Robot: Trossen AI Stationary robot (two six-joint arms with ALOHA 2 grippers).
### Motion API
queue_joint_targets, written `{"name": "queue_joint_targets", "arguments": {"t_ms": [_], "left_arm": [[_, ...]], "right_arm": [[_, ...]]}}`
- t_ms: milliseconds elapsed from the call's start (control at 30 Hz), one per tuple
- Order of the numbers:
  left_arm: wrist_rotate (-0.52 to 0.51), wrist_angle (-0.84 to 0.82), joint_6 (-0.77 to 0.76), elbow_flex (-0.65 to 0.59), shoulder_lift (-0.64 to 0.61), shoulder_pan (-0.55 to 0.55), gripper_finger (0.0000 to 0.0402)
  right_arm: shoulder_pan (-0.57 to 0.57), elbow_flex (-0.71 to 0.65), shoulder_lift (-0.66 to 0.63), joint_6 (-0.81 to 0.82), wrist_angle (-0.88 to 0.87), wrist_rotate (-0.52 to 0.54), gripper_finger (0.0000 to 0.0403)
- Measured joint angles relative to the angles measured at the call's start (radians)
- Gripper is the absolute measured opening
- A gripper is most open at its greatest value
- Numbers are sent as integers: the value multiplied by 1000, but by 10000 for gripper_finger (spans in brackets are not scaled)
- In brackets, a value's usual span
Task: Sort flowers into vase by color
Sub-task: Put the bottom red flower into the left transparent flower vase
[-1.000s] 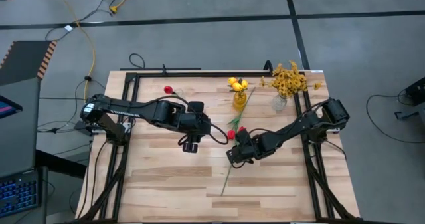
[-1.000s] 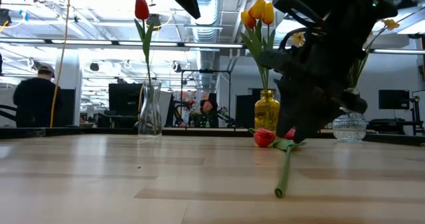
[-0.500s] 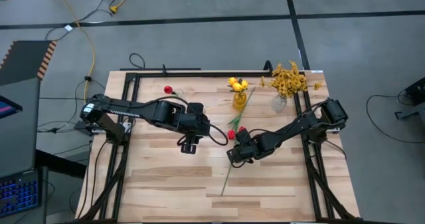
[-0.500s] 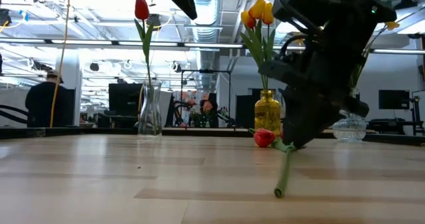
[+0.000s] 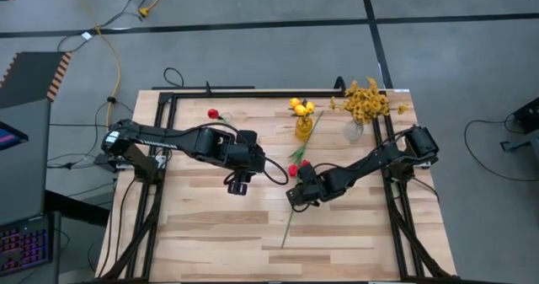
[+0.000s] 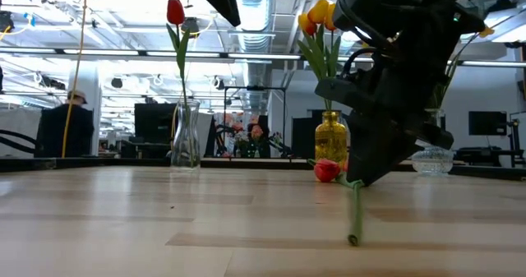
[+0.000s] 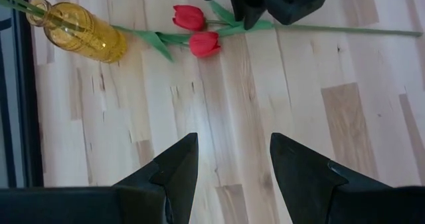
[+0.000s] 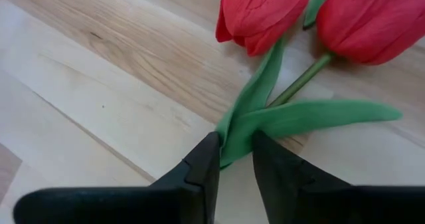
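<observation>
Two red tulips (image 5: 299,166) lie on the table's middle, heads together (image 8: 265,11). One long green stem (image 5: 286,225) runs toward the near edge (image 6: 354,215). My right gripper (image 8: 232,159) stands low over the leaves just below the heads, closing on them (image 5: 296,195). My left gripper (image 7: 232,164) hovers open to the left of the tulips (image 5: 236,184), touching nothing. A clear vase (image 6: 185,137) holds one red tulip. An amber vase (image 5: 303,125) holds yellow tulips. A round clear vase (image 5: 354,131) holds mustard sprays. My right gripper is closing its two fingers around the green leaves and stem (image 8: 234,139) just below the red heads. It comes from above, slanting from the table's right, and lies across the stem. The heads and the long stem (image 6: 354,215) rest on the table.
The three vases stand in a row along the far edge. A black frame (image 5: 253,91) rims the table. The near half of the tabletop (image 5: 219,242) is bare wood. A person (image 6: 62,125) sits in the room beyond the table.
My left gripper has drifted slightly toward the table's left edge. My right gripper has settled a little on the tulip, and the stem's free near end has swung slightly toward the table's right while the heads stayed put.
</observation>
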Motion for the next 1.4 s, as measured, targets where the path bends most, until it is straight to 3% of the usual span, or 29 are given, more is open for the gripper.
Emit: {"name": "queue_joint_targets", "arguments": {"t_ms": [167,500,900,1133,1400], "left_arm": [[0,-11,-1,0,-15,0,176],[-50,-58,-74,0,-158,1,176],[-59,-104,-198,-43,-386,1,176],[-56,-49,-309,-215,-532,0,176],[-37,204,-427,-519,-678,-1,176]], "right_arm": [[0,-1,1,3,6,-5,87],[5,-3,-5,1,11,-7,24],[35,-6,-96,-65,15,-36,23],[50,-5,-168,-113,20,-22,23],[56,-5,-260,-233,72,-10,23]]}}
